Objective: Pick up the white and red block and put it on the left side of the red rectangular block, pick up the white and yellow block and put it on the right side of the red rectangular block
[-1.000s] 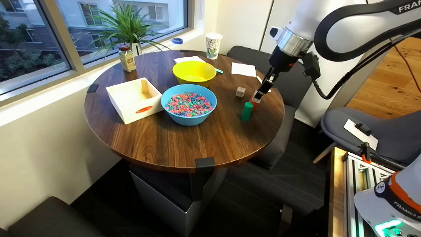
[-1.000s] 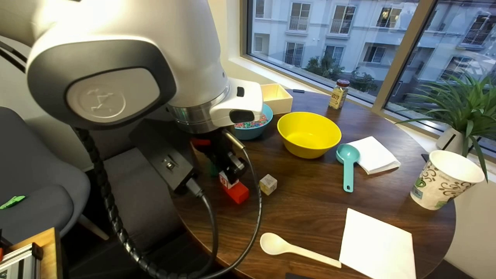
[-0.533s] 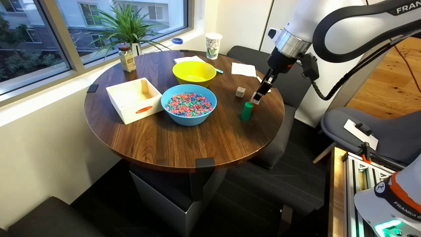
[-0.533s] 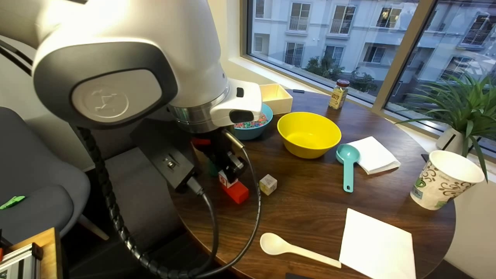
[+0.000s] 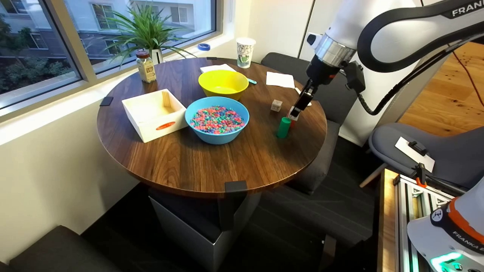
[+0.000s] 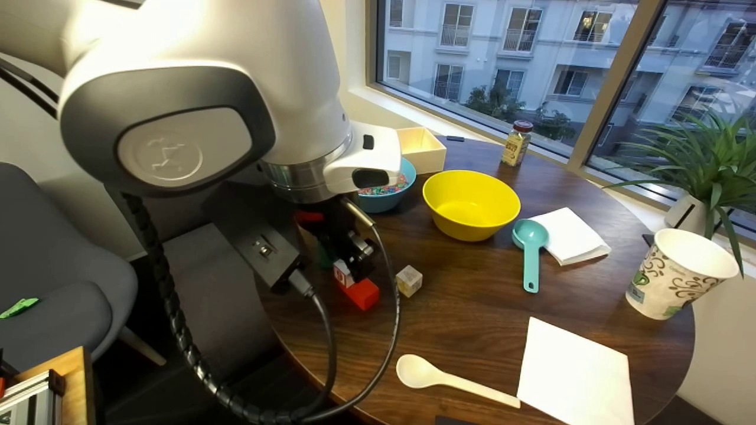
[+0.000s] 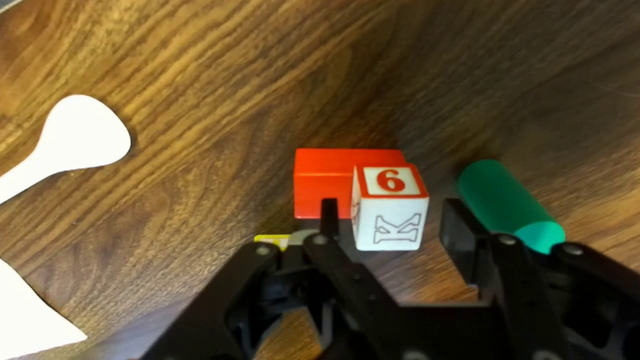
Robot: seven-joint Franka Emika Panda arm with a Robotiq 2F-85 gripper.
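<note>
The red rectangular block (image 7: 322, 190) lies on the table, and also shows in an exterior view (image 6: 361, 294). The white and red block (image 7: 390, 222) appears to rest on one end of it, the end toward the green cylinder. It also shows in both exterior views (image 5: 293, 116) (image 6: 342, 273). My gripper (image 7: 392, 225) is open, with one finger on each side of the white and red block and a gap at both sides. The white and yellow block (image 5: 276, 105) stands on the table beside the red block (image 6: 409, 281); in the wrist view it is mostly hidden behind a finger (image 7: 270, 240).
A green cylinder (image 7: 510, 205) stands close to one finger, also in an exterior view (image 5: 283, 127). A blue bowl of beads (image 5: 217, 136), a yellow bowl (image 6: 471, 206), a wooden box (image 5: 151, 124), a white spoon (image 6: 455, 381) and a paper cup (image 6: 679, 274) share the table.
The arm and gripper have shifted slightly around the white and red block. That block moved a little early on and then hardly at all. The other blocks have not moved.
</note>
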